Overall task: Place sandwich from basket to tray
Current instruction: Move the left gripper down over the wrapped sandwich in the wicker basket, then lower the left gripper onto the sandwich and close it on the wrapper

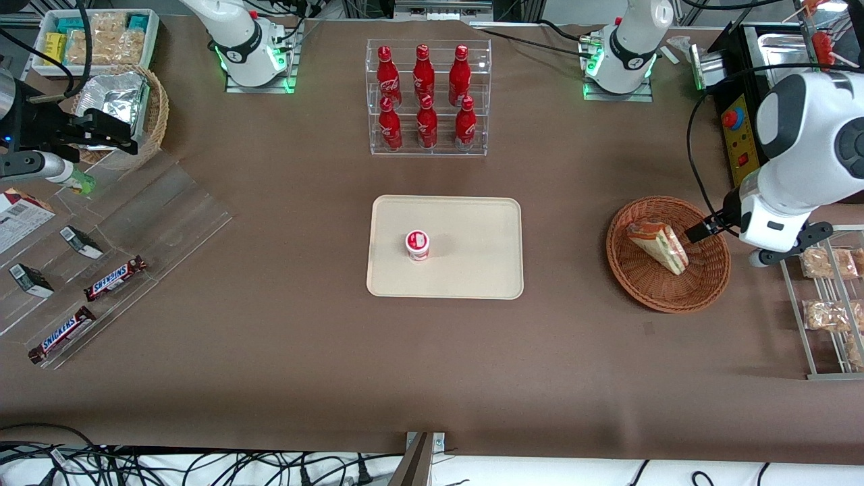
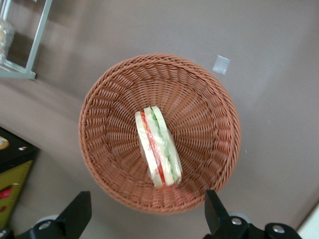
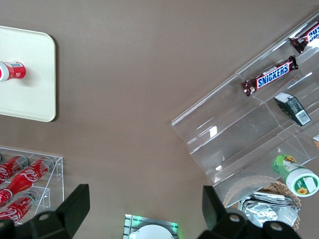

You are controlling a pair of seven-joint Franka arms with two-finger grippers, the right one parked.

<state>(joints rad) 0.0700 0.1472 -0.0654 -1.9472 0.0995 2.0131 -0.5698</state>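
Observation:
The wrapped triangular sandwich (image 1: 658,246) lies in the round reddish-brown basket (image 1: 648,287), toward the working arm's end of the table. The left wrist view looks down on the sandwich (image 2: 158,147), with its filling layers showing, near the middle of the basket (image 2: 112,114). My gripper (image 1: 702,229) hovers above the basket's rim, beside the sandwich. It stands open (image 2: 147,216), its black fingers (image 2: 77,214) spread wide with nothing between them. The cream tray (image 1: 472,223) lies at the table's middle.
A small red-and-white cup (image 1: 418,245) stands on the tray. A clear rack of red bottles (image 1: 427,98) is farther from the camera. A wire rack with tan snack packets (image 1: 827,307) flanks the basket. A clear display with Snickers bars (image 1: 115,278) lies toward the parked arm's end.

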